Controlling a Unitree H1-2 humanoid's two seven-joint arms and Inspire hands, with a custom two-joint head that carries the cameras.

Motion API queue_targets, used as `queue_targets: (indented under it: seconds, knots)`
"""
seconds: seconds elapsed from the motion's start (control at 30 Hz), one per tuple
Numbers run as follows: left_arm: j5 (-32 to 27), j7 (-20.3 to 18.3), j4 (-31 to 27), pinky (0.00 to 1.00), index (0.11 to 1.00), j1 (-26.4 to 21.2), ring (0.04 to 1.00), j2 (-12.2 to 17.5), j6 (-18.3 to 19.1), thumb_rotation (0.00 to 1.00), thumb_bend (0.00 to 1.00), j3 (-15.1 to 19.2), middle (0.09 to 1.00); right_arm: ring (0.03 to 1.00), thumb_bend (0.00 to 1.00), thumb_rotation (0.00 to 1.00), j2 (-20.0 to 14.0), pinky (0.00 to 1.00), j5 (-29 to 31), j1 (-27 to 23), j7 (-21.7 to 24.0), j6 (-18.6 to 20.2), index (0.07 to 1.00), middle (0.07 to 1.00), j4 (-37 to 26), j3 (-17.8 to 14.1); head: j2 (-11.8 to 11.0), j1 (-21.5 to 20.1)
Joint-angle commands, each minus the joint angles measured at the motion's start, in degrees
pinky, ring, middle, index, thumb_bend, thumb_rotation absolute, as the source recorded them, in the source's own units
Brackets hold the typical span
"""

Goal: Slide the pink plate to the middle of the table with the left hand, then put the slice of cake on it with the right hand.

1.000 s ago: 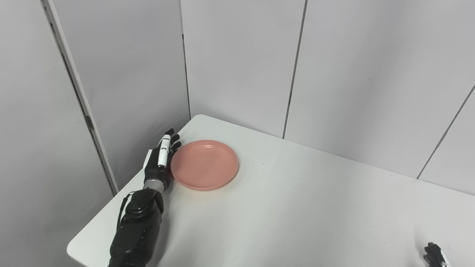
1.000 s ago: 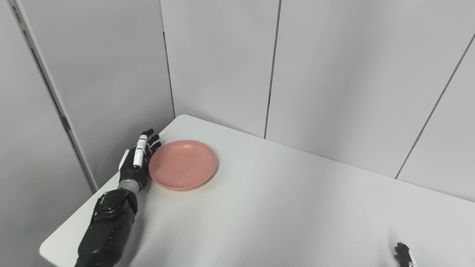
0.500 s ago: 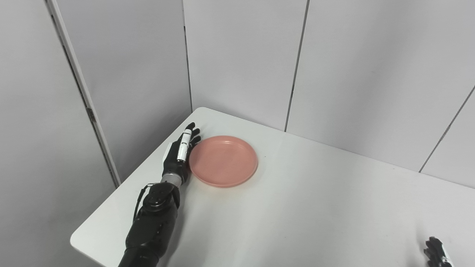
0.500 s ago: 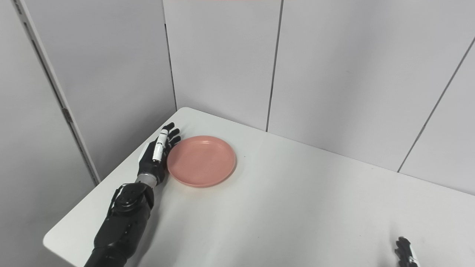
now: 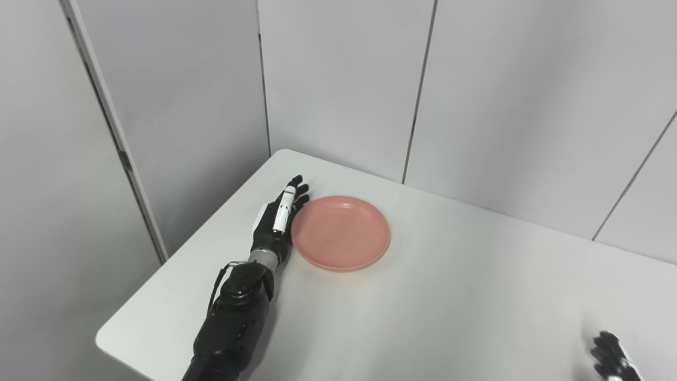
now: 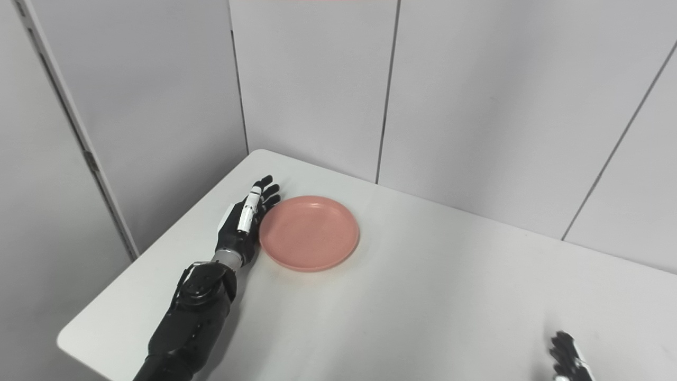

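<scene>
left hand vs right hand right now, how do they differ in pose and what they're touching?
The left hand stands on its outer edge, fingers extended, its palm side against the pink plate; the right hand touches nothing visible. The left hand is fully in view far up the table; the right hand is cut off at the bottom edge, its pose unclear. Both are black with white segments.

White table [image 5: 423,312] with rounded corners, set into a corner of grey panel walls, pink plate [image 5: 341,233] lying flat on it near the far left corner, surface otherwise bare white.
</scene>
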Motion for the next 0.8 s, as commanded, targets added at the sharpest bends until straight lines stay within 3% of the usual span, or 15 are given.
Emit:
queue_targets:
  seconds: [0.0,0.17,0.53,0.77]
  knots:
    - [0.1,-3.4,0.2,0.93,0.911,0.1,0.918,-3.1,3.1,1.00,0.36,-3.1,0.919,0.914,0.34,1.00,0.8,0.91,-0.1,0.8,0.5,-0.2,0.926,0.923,0.5,1.2,0.0,0.0]
    - [0.1,-4.2,-0.8,0.94,0.931,0.1,0.929,-4.0,4.0,1.00,0.36,-4.8,0.932,0.910,0.32,1.00,1.5,0.90,-0.8,0.9,-0.2,-0.8,0.917,0.917,0.4,1.7,1.0,-3.8]
    - [0.5,-7.3,0.0,0.93,0.930,0.9,0.931,-6.2,4.6,1.00,0.37,-8.7,0.934,0.901,0.39,1.00,3.3,0.88,-4.4,1.1,-2.2,-0.4,0.909,0.910,-0.4,3.2,3.7,-11.1]
    - [1.2,-9.0,-1.7,0.93,0.928,1.8,0.925,-7.9,5.9,1.00,0.38,-11.5,0.929,0.907,0.40,1.00,4.4,0.88,-6.4,1.1,-3.0,1.3,0.911,0.912,-1.4,4.2,5.2,-15.1]
